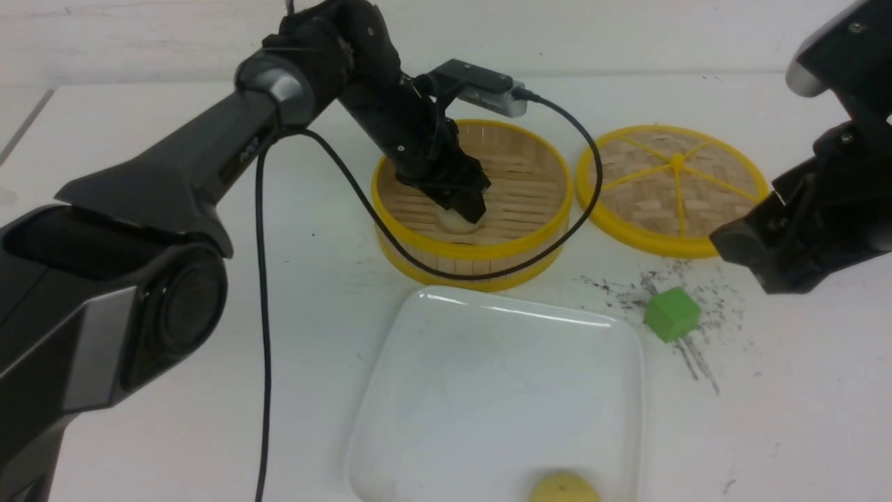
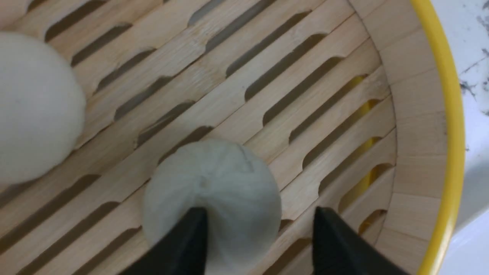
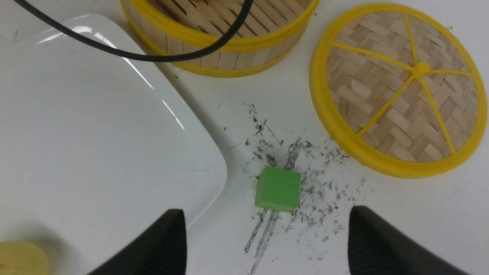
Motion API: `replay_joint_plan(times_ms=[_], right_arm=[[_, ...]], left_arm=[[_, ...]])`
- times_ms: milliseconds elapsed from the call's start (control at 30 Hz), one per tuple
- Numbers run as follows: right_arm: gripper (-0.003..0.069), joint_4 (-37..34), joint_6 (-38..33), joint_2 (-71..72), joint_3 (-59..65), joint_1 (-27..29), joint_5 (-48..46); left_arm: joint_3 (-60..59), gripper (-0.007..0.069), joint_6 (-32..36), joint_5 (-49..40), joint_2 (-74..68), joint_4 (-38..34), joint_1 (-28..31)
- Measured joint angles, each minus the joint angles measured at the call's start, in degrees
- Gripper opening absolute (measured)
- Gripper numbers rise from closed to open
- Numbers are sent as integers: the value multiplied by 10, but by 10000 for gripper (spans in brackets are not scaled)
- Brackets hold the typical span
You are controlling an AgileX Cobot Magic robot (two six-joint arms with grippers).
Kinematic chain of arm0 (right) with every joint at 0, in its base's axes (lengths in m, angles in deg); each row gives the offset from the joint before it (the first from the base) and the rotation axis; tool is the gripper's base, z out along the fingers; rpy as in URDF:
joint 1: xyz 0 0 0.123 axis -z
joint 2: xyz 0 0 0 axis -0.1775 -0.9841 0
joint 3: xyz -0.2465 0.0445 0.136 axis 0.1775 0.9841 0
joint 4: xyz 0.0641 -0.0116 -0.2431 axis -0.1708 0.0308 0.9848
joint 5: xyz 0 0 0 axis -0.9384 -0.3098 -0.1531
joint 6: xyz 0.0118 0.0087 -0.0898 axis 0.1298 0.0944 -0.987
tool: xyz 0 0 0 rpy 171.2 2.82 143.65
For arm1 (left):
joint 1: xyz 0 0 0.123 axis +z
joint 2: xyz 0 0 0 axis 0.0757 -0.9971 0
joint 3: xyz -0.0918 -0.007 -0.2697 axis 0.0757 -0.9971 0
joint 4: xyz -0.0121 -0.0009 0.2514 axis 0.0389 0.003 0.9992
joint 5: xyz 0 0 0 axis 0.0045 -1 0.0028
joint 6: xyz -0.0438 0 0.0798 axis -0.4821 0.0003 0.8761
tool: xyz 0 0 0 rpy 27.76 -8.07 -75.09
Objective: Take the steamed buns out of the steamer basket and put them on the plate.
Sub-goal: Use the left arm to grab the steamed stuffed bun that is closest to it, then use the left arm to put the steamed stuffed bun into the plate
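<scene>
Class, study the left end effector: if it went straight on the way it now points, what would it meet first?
The off-white round steamed bun lying in the light bamboo steamer basket, directly ahead of the open left end effector. Whether a finger touches it yet is unclear.

Two white buns point(image 2: 214, 191) point(image 2: 34, 107), one yellow bun point(image 1: 564, 489), one basket point(image 1: 474, 252), one lid point(image 1: 672, 188), one plate point(image 1: 488, 390), one green cube point(image 1: 672, 314).

From the front we see little of the off-white bun point(image 1: 456, 222) under the left gripper point(image 1: 465, 206); the frame edge cuts the yellow bun point(image 1: 564, 489), and the left wrist view crops a second bun point(image 2: 34, 107)
</scene>
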Motion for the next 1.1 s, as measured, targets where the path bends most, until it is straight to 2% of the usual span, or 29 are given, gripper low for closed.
replay_joint_plan(times_ms=[133,267,433,500,633,867,1100], right_arm=[[547,0,0,0,0,0,1],[547,0,0,0,0,0,1],[547,0,0,0,0,0,2],[547,0,0,0,0,0,2],[540,0,0,0,0,0,2],[488,0,0,0,0,0,2],[474,0,0,0,0,0,2]], left_arm=[[0,420,-3,0,0,10,0],[0,311,-3,10,0,20,0],[0,101,-3,26,-5,21,0],[0,42,-3,26,-12,20,0],[1,22,-3,22,-20,12,0],[1,22,-12,5,-3,3,0],[1,22,-36,-48,64,16,0]])
